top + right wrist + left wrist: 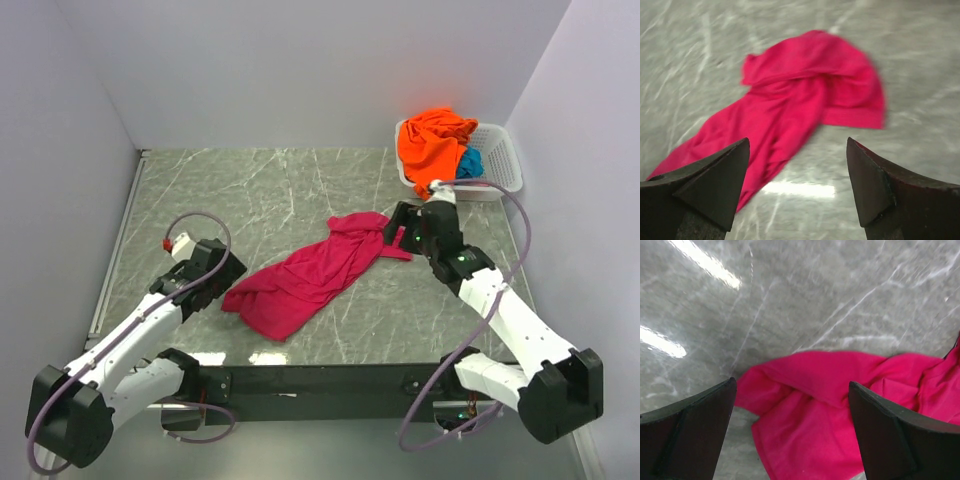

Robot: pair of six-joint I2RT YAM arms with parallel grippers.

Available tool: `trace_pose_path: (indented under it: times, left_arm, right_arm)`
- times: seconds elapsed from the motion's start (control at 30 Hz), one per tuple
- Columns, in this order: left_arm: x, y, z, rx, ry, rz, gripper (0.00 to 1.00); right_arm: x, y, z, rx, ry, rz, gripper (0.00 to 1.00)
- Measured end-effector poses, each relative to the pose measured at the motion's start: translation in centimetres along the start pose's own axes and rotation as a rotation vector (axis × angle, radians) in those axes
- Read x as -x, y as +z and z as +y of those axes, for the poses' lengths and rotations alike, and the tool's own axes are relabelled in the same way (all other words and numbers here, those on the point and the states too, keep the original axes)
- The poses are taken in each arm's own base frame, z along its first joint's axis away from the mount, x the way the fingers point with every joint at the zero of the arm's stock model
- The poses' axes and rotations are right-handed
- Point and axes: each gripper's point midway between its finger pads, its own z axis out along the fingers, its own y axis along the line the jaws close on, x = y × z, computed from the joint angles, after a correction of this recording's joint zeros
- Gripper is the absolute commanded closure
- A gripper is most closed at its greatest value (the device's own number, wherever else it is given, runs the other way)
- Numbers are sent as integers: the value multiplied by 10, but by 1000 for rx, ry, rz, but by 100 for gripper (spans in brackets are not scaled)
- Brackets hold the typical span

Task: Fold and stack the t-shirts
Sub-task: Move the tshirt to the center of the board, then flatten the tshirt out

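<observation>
Top external view: a pink shirt [310, 275] lies crumpled and stretched out on the grey marbled bench [250, 190], its long axis running on a diagonal from the near left to the far right. Its broader, bunched end points toward the left arm [130, 345], and its narrower end points toward the right arm [500, 300]. Which end is the neck cannot be told. The left jaws stand wide apart just beside the near-left end; in the left wrist view, the pink cloth [840, 405] fills the gap between the two dark fingers, with nothing gripped. The right jaws are also spread wide and hold nothing. They sit just beside the far-right end, and in the right wrist view the shirt [790, 100] trails away ahead of them, slightly blurred. At the far right corner of the bench stands a white basket [500, 160]. An orange shirt [432, 145] is heaped in it and spills over its left rim. A teal shirt [470, 162] is tucked beside the orange one, inside the basket.
</observation>
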Motion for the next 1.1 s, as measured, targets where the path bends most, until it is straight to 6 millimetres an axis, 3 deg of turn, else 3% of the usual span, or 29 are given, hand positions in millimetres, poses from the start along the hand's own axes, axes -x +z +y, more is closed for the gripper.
trace_pose_path:
  times: [0.13,0.3,0.43,0.57,0.7,0.8,0.93,1.1]
  left_arm:
    - [-12,7,1,7,7,49,1]
    - [-23,20,5,48,25,82,1]
    - [-27,30,10,76,27,92,1]
    - [-30,41,13,93,17,105,1]
    - [-33,50,14,109,14,117,11]
    - [-33,55,10,92,13,120,32]
    - [-43,62,3,62,25,166,99]
    - [-48,66,-9,12,30,191,99]
  right_arm:
    - [-27,11,46,110,-96,76,16]
    - [-71,44,99,180,-205,239,16]
    - [-77,84,130,151,-278,293,16]
    - [-67,114,142,103,-345,285,16]
    - [-59,142,133,1,-450,263,15]
    - [-61,160,123,-66,-536,267,15]
    - [-71,184,110,-136,-637,303,15]
    - [-85,201,93,-176,-679,346,26]
